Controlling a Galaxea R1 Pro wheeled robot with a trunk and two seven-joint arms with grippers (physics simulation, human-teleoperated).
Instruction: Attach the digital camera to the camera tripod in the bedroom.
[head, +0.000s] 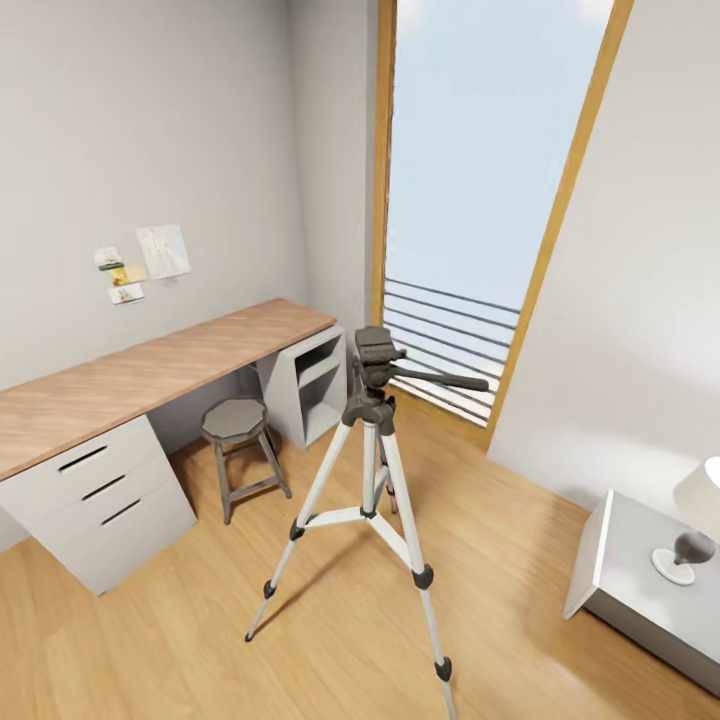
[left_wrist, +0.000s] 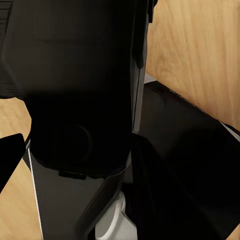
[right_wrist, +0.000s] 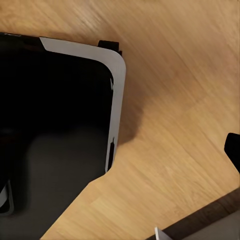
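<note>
The camera tripod (head: 372, 470) stands on the light wood floor in the middle of the bedroom, in the head view. It has three thin silver legs, black joints and a black head (head: 375, 362) whose long pan handle (head: 445, 379) points right toward the window. Nothing sits on the head's top plate. The digital camera is out of view. One dark fingertip (right_wrist: 233, 149) of my right gripper shows at the picture's edge over bare floor. A dark fingertip (left_wrist: 11, 159) of my left gripper shows beside my own black body (left_wrist: 80, 75). Neither holds anything.
A long wood-topped desk (head: 150, 375) with white drawers runs along the left wall, and a small octagonal-seated stool (head: 236, 425) stands under it. The tall wood-framed window (head: 480, 200) is behind the tripod. A white nightstand (head: 640, 570) with a lamp (head: 692, 520) stands at the right.
</note>
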